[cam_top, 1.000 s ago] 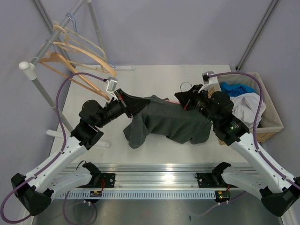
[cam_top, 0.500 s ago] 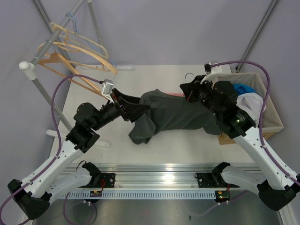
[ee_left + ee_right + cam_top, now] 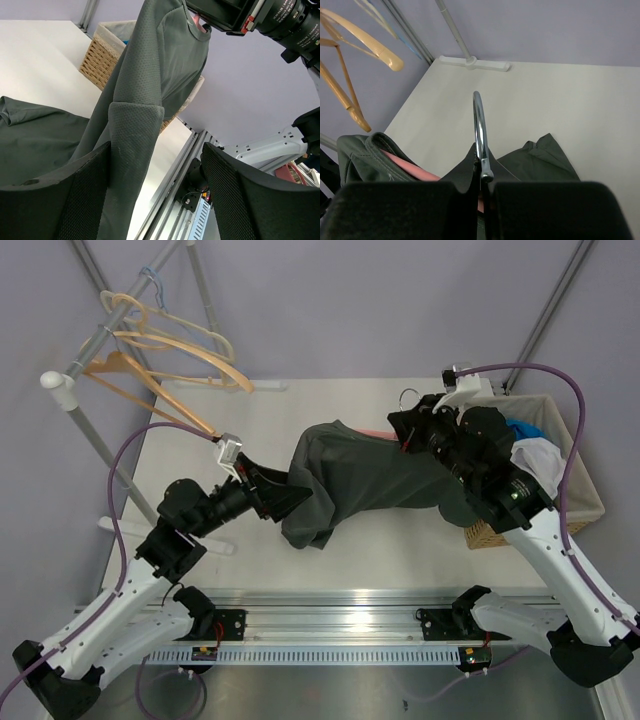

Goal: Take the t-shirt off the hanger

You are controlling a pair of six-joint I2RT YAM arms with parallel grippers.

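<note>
T-shirt (image 3: 365, 475), dark grey-green, fine-mesh knit: the collar end is hoisted above the table (image 3: 300, 410) on a pink hanger (image 3: 415, 172), and the body sags leftward to crumpled folds lying on the tabletop. Right gripper (image 3: 482, 200) is clamped tight on the hanger's metal hook (image 3: 479, 125), likely to keep the frame aloft and fixed while cloth is drawn off. Left gripper (image 3: 156, 160) has its jaws spread wide with a sleeve hanging between them, not pinched; probably set for a fresh bite.
</note>
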